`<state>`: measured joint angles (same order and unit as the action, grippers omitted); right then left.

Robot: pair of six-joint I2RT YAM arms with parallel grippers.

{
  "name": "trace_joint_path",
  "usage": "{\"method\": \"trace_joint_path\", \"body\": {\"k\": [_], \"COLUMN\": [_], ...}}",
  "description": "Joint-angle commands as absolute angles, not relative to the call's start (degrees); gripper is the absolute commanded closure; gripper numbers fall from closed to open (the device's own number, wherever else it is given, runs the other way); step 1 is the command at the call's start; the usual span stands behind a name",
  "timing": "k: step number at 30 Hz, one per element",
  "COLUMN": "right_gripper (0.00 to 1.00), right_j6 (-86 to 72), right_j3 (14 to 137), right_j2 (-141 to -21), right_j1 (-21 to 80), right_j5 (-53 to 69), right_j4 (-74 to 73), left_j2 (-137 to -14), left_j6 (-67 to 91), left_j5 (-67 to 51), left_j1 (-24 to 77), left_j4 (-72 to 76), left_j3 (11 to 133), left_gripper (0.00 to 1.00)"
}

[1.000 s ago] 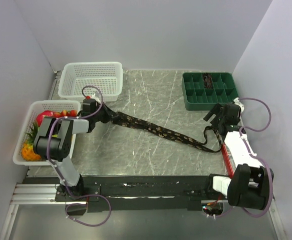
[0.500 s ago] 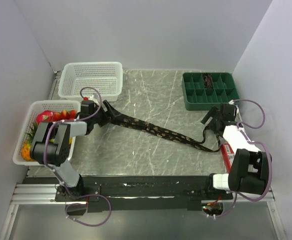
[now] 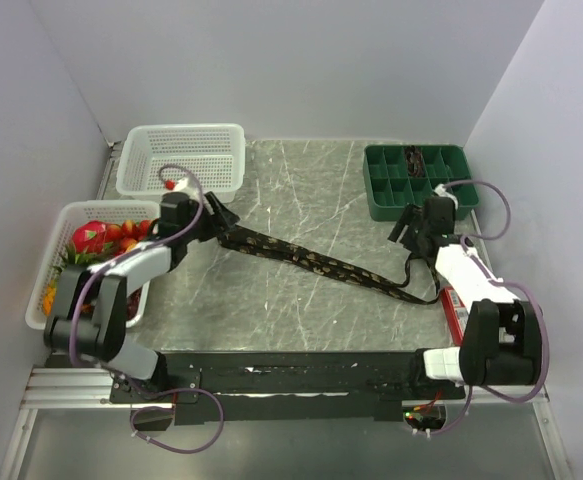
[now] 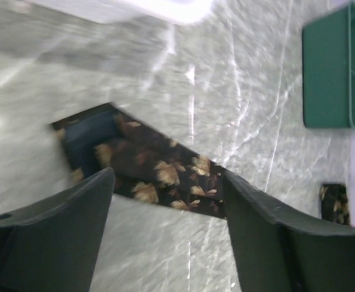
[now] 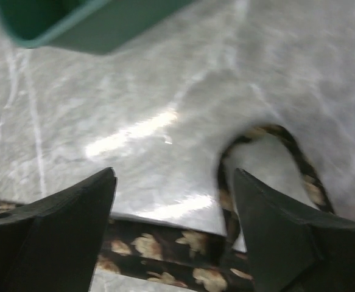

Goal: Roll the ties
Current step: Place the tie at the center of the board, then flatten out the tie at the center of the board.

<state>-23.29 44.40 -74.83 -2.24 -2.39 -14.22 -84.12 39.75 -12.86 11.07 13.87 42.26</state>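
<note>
- Top external view gives you three containers. A white perforated basket (image 3: 181,160) sits at the far left of the table. A second white basket (image 3: 101,206) at the left edge holds red, orange and green items, possibly toy produce. A green divided tray (image 3: 381,200) stands at the far right, with a dark item (image 3: 412,155) in one far compartment, too small to identify.
- The tie (image 3: 311,262) lies unrolled on the grey marbled tabletop (image 3: 301,180). It runs diagonally from its wide end by your left gripper to its narrow end, which curls into a loop beside the right arm.
- Your left gripper (image 4: 166,176) has its fingers spread apart above the wide end and holds nothing. Fabric shows between them, with a plain dark-blue patch at the pointed tip.
- Your right gripper (image 5: 174,176) is likewise spread wide over the tie and grips nothing.
- Both wrist views are blurred. You can read tan leaf-like motifs on dark cloth, but no finer weave.
- A red object (image 3: 453,305) is partly hidden by the right arm.
</note>
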Motion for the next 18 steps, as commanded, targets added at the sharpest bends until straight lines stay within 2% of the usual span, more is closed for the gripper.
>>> {"method": "trace_joint_path", "body": {"k": [1, 3, 4, 7, 12, 18], "right_gripper": [0.34, 0.52, 0.71, 1.00, 1.00, 1.00], "right_j6": [-21.88, -22.23, -22.15, -22.41, -22.41, -20.83], "right_j3": [47.46, 48.07, 48.34, 49.74, 50.80, 51.59], "right_j2": [-77.69, -79.18, -79.71, -82.00, -85.16, -87.27], "right_j1": [-0.26, -0.26, -0.26, -0.26, -0.26, 2.02], "right_j5": [-0.36, 0.95, 2.45, 4.12, 4.05, 0.36], "right_j4": [-11.87, -11.69, -11.78, -12.83, -14.23, -16.87], "left_j2": [-93.23, -98.14, -99.74, -104.75, -108.01, -105.65], "left_j6": [38.85, 39.55, 40.42, 41.74, 44.64, 47.72], "left_j5": [-16.08, -15.91, -16.00, -16.26, -15.29, -7.84], "left_j1": [15.90, 17.13, 17.23, 17.14, 15.04, 10.20], "left_j4": [18.27, 18.45, 18.63, 20.47, 24.86, 19.88], "left_j3": [47.98, 50.62, 51.15, 51.59, 47.21, 43.07], "left_gripper": [0.65, 0.99, 0.99, 0.99, 0.99, 0.99]}}
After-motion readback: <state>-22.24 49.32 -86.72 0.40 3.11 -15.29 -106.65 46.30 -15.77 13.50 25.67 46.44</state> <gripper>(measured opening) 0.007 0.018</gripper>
